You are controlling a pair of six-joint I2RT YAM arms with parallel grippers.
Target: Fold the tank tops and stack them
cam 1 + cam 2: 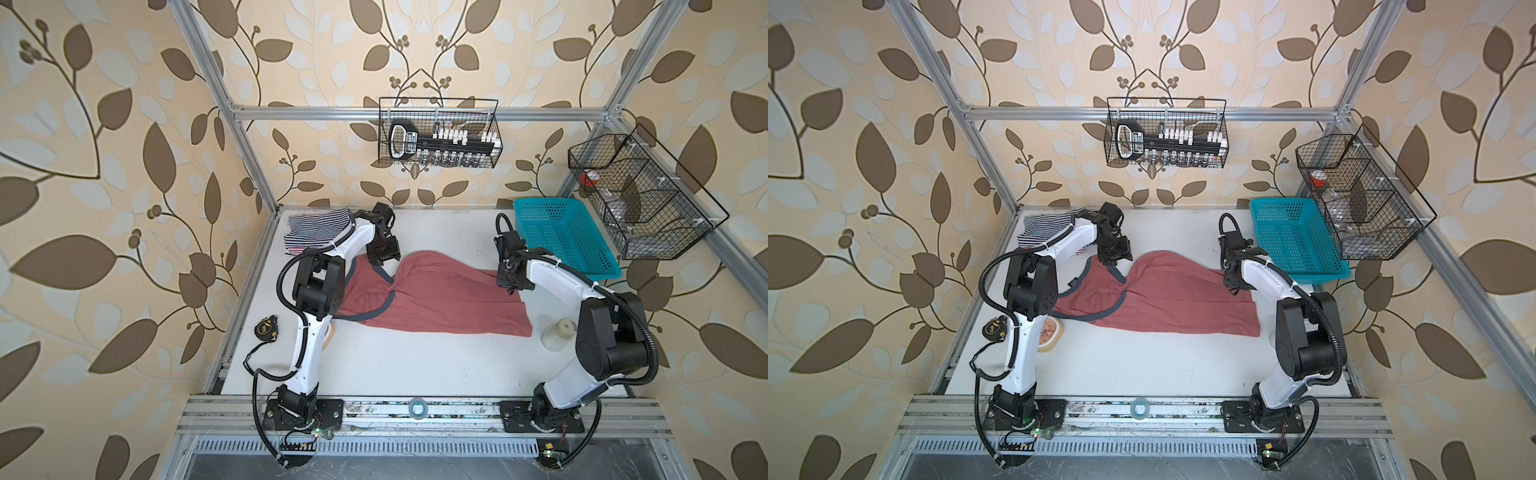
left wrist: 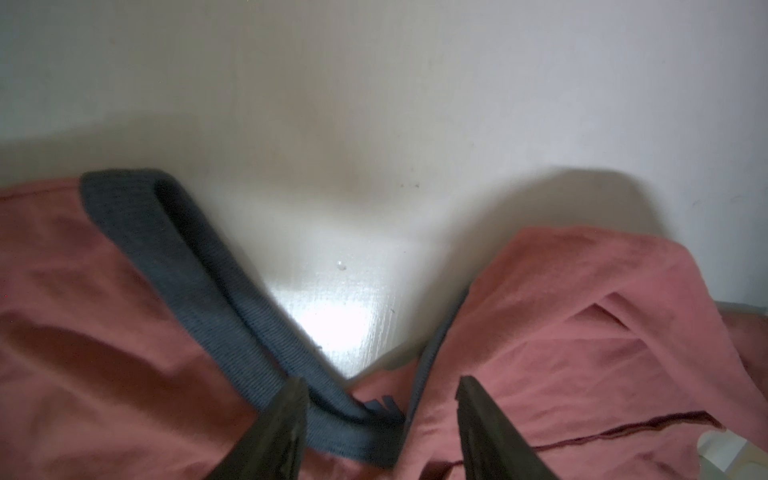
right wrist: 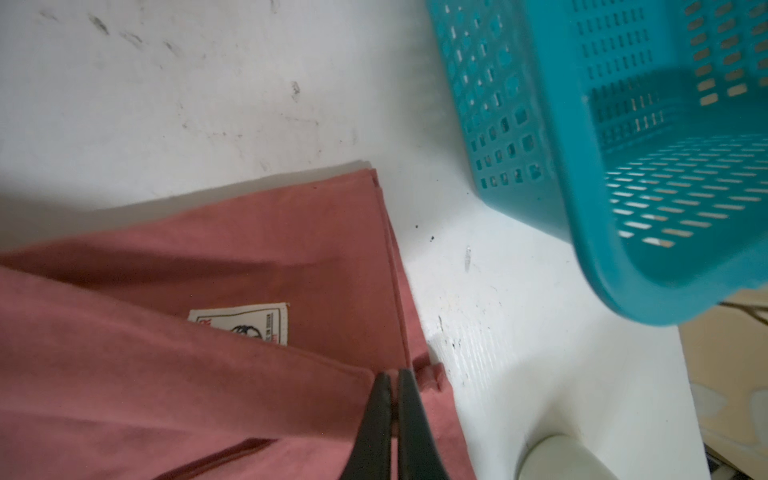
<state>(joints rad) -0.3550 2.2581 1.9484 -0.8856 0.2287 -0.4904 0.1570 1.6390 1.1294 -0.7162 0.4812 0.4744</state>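
Folding step on the dusty red tank top (image 1: 436, 299). It is lying lengthwise across the centre of both top views, creased, with the grey-blue trim (image 2: 199, 266) toward frame left. My left gripper (image 2: 381, 380) is hovering over that trim, jaws apart. My right gripper (image 3: 395, 374) is sitting at the hem corner, jaws nearly together; whether it is pinching cloth is unclear. Next, I judge: gripping both ends, doubling the top, and carrying it to the striped stack (image 1: 309, 232), upper left.

The white table (image 1: 415, 357) carries a dusty red tank top (image 1: 436, 299) spread across its middle; folded striped tops (image 1: 316, 230) lie at eleven o'clock; a teal basket (image 1: 602, 272) stands at two o'clock. A pale jar (image 1: 559, 333) stands at four o'clock; a tape measure (image 1: 266, 327) lies at eight.
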